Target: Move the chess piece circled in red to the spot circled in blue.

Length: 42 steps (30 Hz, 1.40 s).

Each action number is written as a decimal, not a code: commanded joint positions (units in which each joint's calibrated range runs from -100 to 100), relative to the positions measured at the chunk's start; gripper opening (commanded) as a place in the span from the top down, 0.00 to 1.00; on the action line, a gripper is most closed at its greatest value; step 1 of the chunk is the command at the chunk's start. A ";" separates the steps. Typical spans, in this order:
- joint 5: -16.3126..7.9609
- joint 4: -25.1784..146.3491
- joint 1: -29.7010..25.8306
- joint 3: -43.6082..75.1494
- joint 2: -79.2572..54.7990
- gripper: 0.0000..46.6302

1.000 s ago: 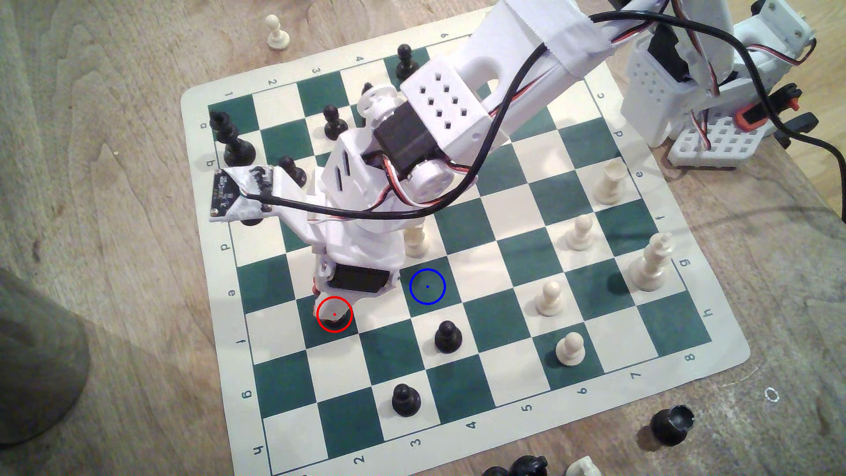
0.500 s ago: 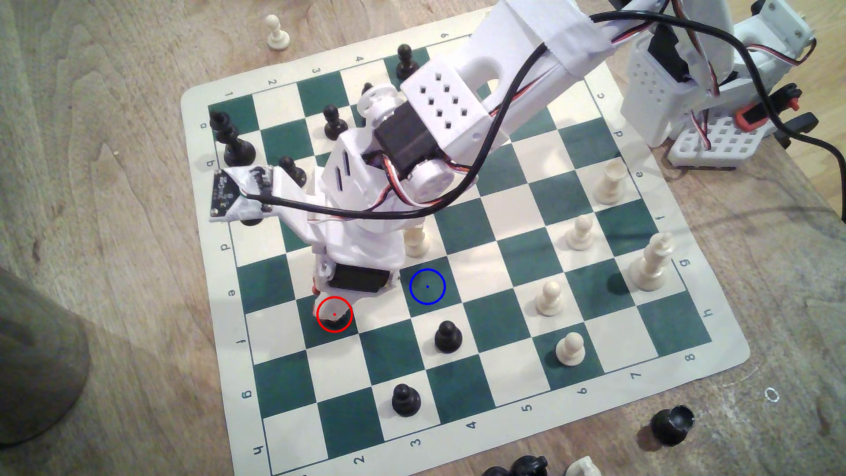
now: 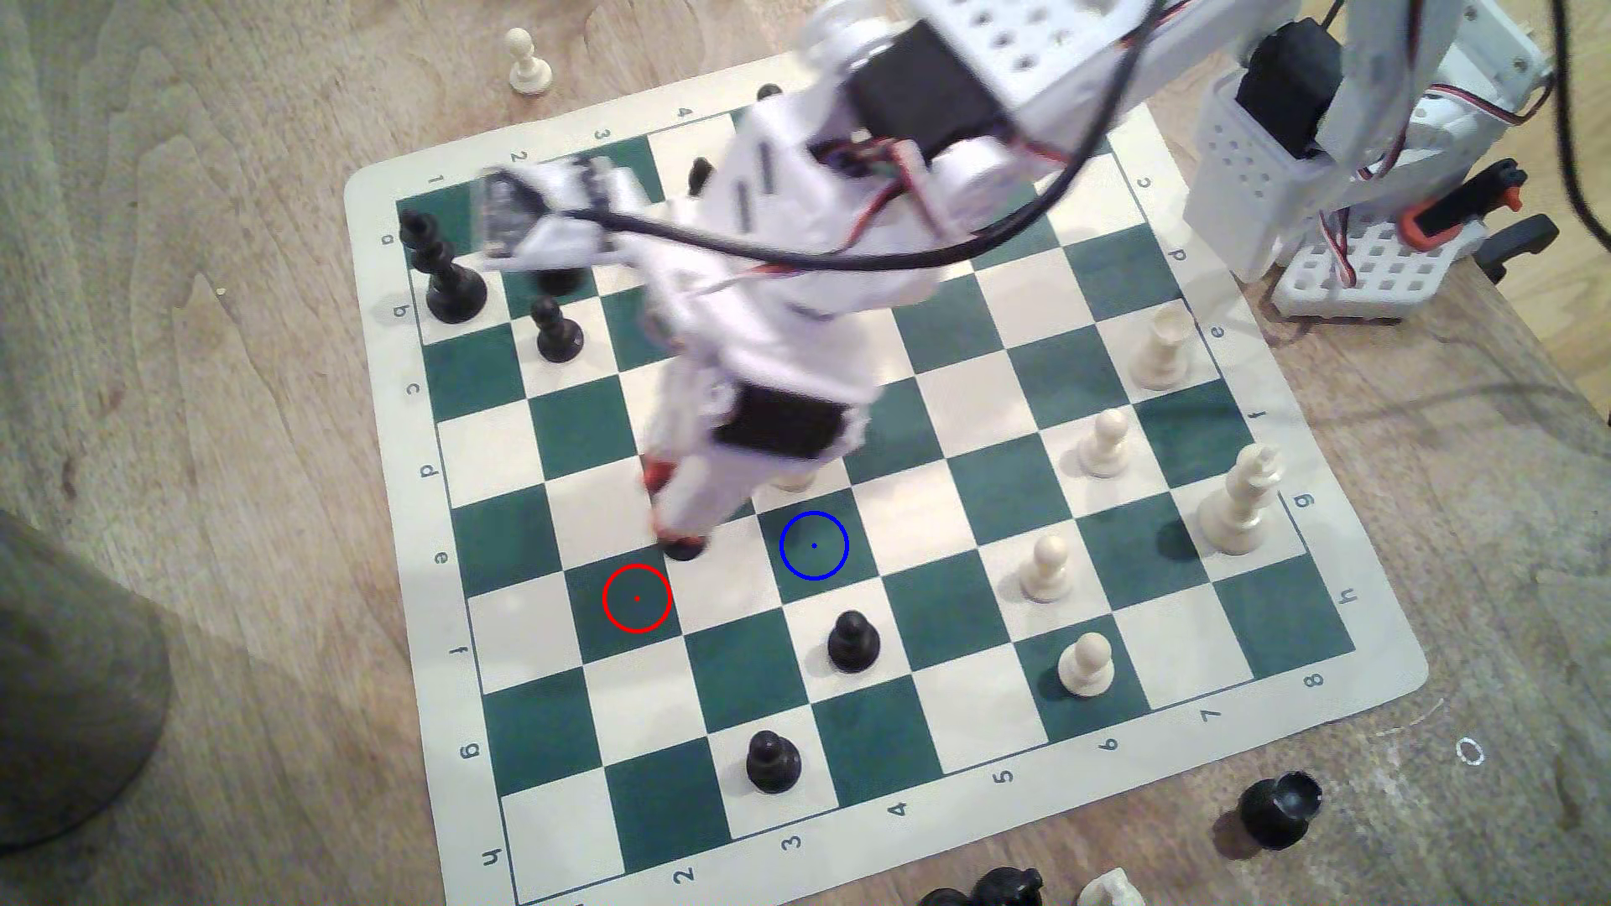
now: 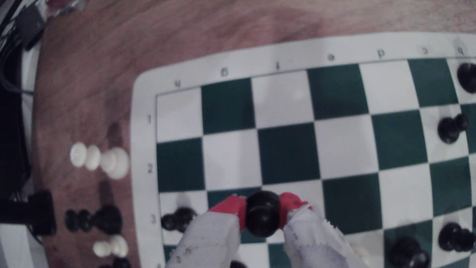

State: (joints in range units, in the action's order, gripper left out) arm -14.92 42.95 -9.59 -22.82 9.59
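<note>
My gripper [image 3: 682, 527] is shut on the black pawn [image 3: 684, 547], which hangs above the board [image 3: 1360, 601], blurred by motion. It is over the square border just up and right of the red-ringed green square [image 3: 637, 598], which lies bare. The blue-ringed green square [image 3: 813, 545] sits to the exterior view's right of the gripper, with nothing on it. In the wrist view the pawn [image 4: 262, 214] is pinched between the red-tipped fingers [image 4: 229, 207] of the gripper [image 4: 262, 204].
Two black pawns [image 3: 853, 642] [image 3: 772, 762] stand nearer than the blue ring. A cream piece [image 3: 793, 479] stands just behind it, cream pawns [image 3: 1046, 566] [image 3: 1085, 664] to its right. Captured pieces [image 3: 1277, 806] lie off the board; a grey object [image 3: 61, 688] stands at the left.
The gripper has risen off the red-ringed square with the pawn and swung up and to the exterior view's right. That square now lies bare. The whole arm is blurred.
</note>
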 commanded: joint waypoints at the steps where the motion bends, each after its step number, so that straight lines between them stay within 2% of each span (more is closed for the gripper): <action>1: 0.20 0.05 -0.23 -5.29 10.95 1.00; 12: -0.05 -3.80 -1.95 -15.53 9.93 1.00; 25: 0.54 -5.60 -1.64 -15.44 1.44 1.00; 42: 0.73 -6.75 -1.25 -13.26 -2.29 0.99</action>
State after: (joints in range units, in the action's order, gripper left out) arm -14.38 37.21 -11.58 -39.27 6.66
